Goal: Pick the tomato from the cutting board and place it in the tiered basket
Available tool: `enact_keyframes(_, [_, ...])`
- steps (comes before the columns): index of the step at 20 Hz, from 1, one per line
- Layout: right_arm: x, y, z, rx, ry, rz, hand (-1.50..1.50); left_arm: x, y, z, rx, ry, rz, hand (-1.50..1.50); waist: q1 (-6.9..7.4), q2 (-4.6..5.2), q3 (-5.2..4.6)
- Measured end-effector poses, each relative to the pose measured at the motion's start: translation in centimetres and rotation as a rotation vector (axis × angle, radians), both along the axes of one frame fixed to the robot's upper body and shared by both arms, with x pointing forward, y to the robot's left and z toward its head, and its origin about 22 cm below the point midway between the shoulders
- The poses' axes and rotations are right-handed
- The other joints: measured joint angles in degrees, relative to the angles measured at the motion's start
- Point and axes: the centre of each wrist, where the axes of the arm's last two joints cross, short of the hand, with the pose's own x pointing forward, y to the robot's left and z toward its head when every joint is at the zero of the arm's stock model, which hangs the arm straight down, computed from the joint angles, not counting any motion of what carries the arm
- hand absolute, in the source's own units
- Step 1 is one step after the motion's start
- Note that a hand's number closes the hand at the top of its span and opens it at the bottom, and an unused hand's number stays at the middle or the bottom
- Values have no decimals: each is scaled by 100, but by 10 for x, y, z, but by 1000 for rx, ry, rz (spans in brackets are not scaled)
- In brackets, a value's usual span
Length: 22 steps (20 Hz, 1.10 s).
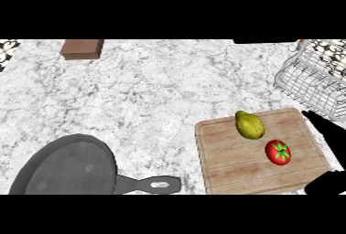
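Observation:
A red tomato with a green stem star lies on the right part of the wooden cutting board. A yellow-green pear-like fruit lies on the board just up and left of it. The white wire tiered basket stands at the upper right, cut off by the view's edge. My right hand comes in at the right edge, fingers straight and pointing up-left, just right of the board and apart from the tomato. No left hand shows.
A dark grey frying pan sits at the lower left with its handle pointing right toward the board. A brown wooden block lies at the top left. The marbled counter spreads between them.

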Motion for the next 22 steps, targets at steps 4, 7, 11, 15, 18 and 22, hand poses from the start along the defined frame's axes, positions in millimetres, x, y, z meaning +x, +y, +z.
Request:
enact_keyframes(4, [-1,5,-4,-44,62,-21,-150,2,-1,-1,3,-2,-10,0,35,11,0])
enact_keyframes(7, [-1,12,-6,-57,90,-26,-150,3,-3,-3,5,1,-18,0,47,14,2])
enact_keyframes(11, [1,19,-8,-68,120,-38,-150,4,-3,-4,7,-8,-22,0,93,13,1])
enact_keyframes(15, [1,27,-11,-79,145,-41,-150,5,-4,-4,9,-3,-21,0,82,13,5])
enact_keyframes(18, [2,30,-16,-88,174,-48,-150,5,-4,-5,8,-5,-23,0,91,18,10])
enact_keyframes(22, [4,34,-25,-78,207,-62,-150,6,-4,-6,4,-5,-25,0,94,25,18])
